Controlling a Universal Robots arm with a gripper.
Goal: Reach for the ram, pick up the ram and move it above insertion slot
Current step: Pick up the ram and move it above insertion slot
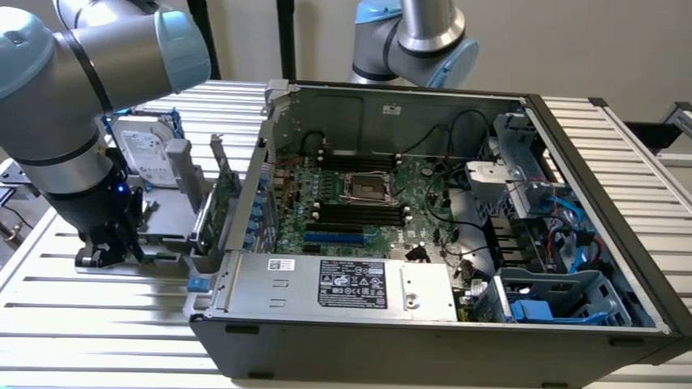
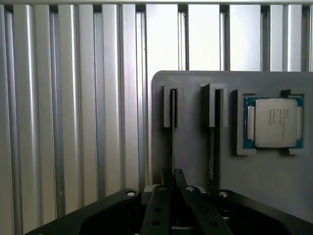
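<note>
Pinching the ram [image 2: 172, 147] edge-on, the claw [image 2: 172, 178] looks closed on the thin stick, right between its fingertips. The stick stands upright in a narrow slot of the grey holder [image 2: 190, 147], I guess so the fingers can get at both flat faces. A second stick [image 2: 213, 142] stands in the next slot, just beside the claw, and a CPU [image 2: 275, 122] lies flat in its pocket further out. The open PC case [image 1: 433, 324] sits well apart, toward the exterior view's right of the claw.

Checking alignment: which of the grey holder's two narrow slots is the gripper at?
The slot farther from the processor, in line with the gripper shut on the ram; the other slot sits beside the processor.
</note>
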